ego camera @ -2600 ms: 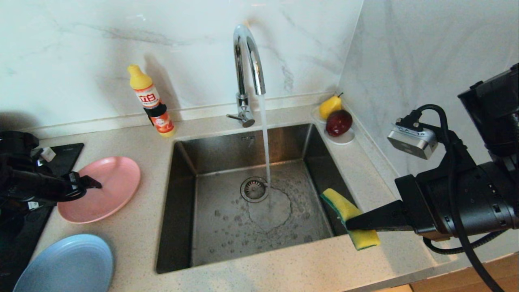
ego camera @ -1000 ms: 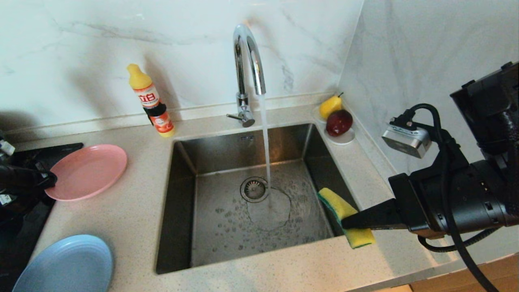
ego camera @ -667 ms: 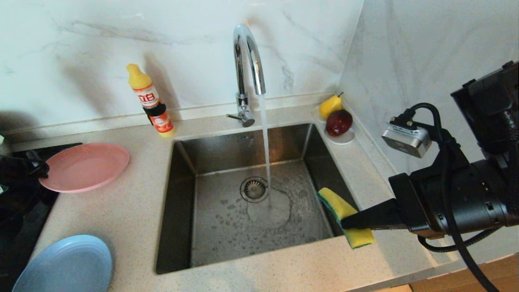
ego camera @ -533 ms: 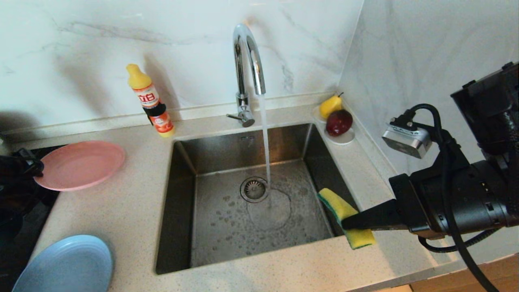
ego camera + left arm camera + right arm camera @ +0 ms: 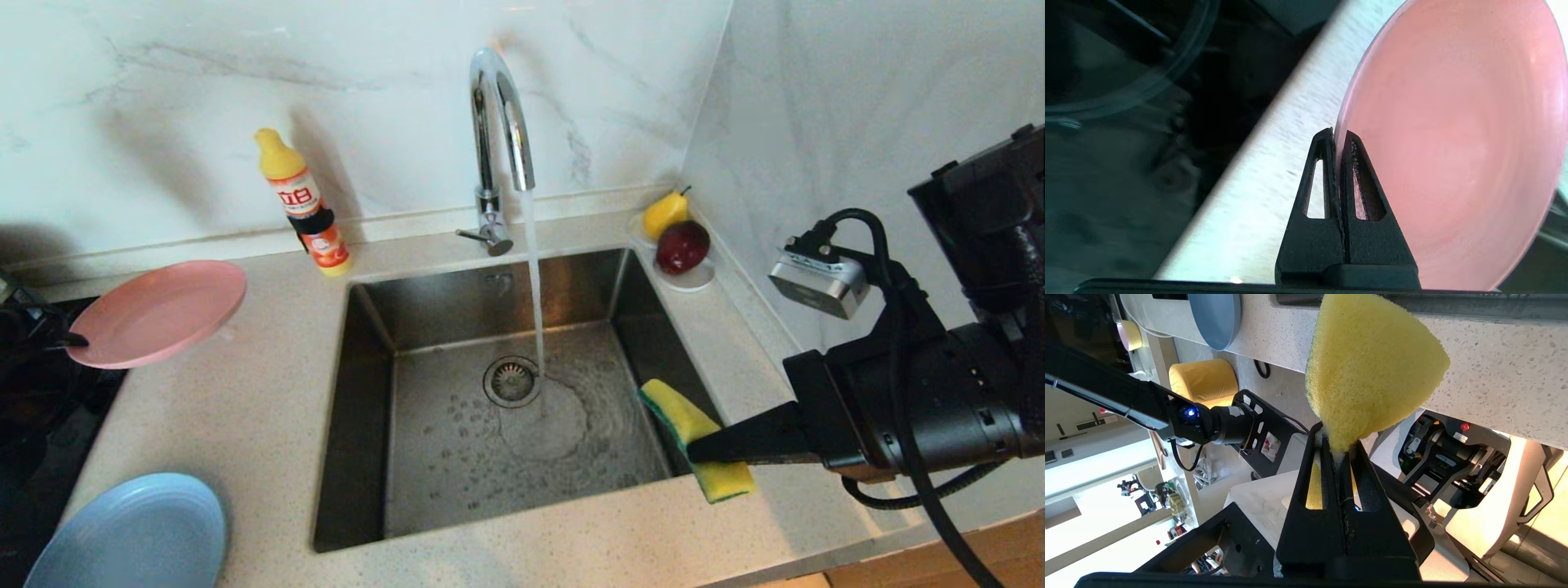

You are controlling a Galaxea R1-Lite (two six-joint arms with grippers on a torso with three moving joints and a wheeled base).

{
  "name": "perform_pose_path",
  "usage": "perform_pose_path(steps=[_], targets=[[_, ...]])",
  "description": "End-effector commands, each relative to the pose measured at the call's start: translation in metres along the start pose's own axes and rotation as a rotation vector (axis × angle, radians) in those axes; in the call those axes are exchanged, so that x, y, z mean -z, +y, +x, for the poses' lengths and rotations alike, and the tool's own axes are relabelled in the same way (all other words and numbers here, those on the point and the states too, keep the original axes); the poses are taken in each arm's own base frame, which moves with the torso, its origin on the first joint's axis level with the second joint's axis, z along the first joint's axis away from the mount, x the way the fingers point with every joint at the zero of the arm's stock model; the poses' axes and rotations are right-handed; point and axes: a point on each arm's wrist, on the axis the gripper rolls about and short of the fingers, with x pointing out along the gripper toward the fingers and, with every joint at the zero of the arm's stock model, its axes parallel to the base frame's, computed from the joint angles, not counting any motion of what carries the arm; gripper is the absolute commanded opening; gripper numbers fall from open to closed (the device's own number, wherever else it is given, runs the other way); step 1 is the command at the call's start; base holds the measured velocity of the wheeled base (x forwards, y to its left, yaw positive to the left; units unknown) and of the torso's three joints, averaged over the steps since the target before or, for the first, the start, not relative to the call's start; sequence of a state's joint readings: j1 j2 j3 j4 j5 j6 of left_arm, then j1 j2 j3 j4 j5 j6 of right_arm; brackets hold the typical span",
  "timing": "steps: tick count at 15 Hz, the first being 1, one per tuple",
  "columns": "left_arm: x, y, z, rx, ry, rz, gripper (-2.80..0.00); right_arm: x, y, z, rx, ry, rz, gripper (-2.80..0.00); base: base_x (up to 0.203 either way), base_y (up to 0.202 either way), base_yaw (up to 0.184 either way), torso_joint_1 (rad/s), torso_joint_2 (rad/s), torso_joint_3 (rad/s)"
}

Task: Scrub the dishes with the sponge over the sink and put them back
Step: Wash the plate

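Pink plate (image 5: 159, 310) now lifted off the surface (image 5: 261, 408), rim clamped in left gripper (image 5: 1338, 141), heading away from the sink; right gripper (image 5: 702, 449) waits, pinching the sponge (image 5: 694, 425).

Light-blue plate (image 5: 122, 531) cut by the head view's lower edge — left arm (image 5: 24, 343) mostly past its left edge

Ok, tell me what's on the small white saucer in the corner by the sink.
On the saucer sit a dark red apple and, behind it, a yellow pear. The fruit covers most of the saucer, so anything beneath them is hidden.
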State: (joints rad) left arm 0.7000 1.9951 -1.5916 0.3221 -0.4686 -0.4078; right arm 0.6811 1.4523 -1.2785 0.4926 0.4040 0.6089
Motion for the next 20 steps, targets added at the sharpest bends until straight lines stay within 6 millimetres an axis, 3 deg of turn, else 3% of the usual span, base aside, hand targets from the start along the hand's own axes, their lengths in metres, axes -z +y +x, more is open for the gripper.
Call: perform_pose_path(steps=[1, 3, 10, 13, 20], targets=[[0.004, 0.000, -0.003, 0.038, 0.026, -0.021, -2.80, 0.000, 0.001, 0.000, -0.004, 0.005, 0.002, -2.80, 0.000, 0.000, 0.000, 0.000, 0.00, 0.000], [0.006, -0.001, -0.005, 0.054, 0.032, -0.020, -2.80, 0.000, 0.001, 0.000, -0.003, 0.004, 0.001, -2.80, 0.000, 0.000, 0.000, 0.000, 0.00, 0.000], [0.009, 0.014, 0.020, 0.004, 0.064, 0.008, -2.80, 0.000, 0.000, 0.003, 0.002, 0.011, 0.004, -2.80, 0.000, 0.000, 0.000, 0.000, 0.00, 0.000], [0.008, 0.032, 0.031, -0.088, 0.054, -0.004, -2.80, 0.000, 0.000, 0.003, 0.006, 0.008, 0.005, -2.80, 0.000, 0.000, 0.000, 0.000, 0.00, 0.000], [0.000, 0.063, 0.031, -0.126, 0.019, -0.041, -2.80, -0.001, -0.001, 0.004, 0.005, 0.010, 0.006, -2.80, 0.000, 0.000, 0.000, 0.000, 0.00, 0.000]])
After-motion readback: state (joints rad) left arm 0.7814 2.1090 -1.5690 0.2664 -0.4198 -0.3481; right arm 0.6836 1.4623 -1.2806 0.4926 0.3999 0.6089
